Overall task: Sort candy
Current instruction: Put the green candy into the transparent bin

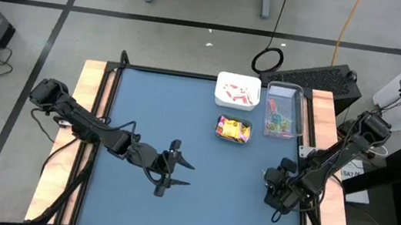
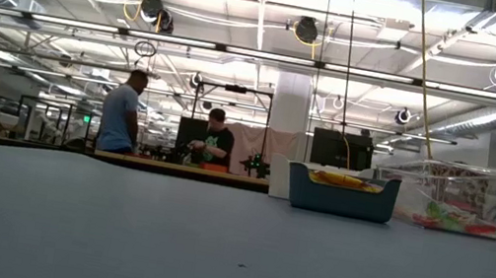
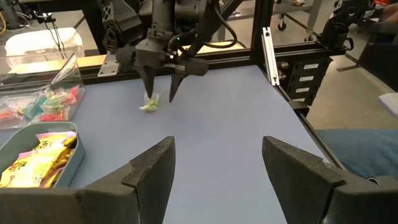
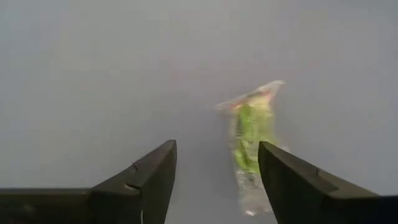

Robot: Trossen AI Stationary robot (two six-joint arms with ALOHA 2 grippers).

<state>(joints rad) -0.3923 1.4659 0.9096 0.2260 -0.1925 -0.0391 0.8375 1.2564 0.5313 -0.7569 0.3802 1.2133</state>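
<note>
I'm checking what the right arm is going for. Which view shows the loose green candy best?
The right wrist view: the green candy lies on the mat just ahead of the right gripper's open fingers. The left wrist view shows it small and distant. The high view shows at most a sliver of it, and the low view only part of it, at the right edge.

Both arms [image 1: 90,125] are matte black, jointed, with loose black cables; each gripper [image 3: 160,84] ends in two tapered black fingers [image 4: 140,177] (wedge-like).
</note>
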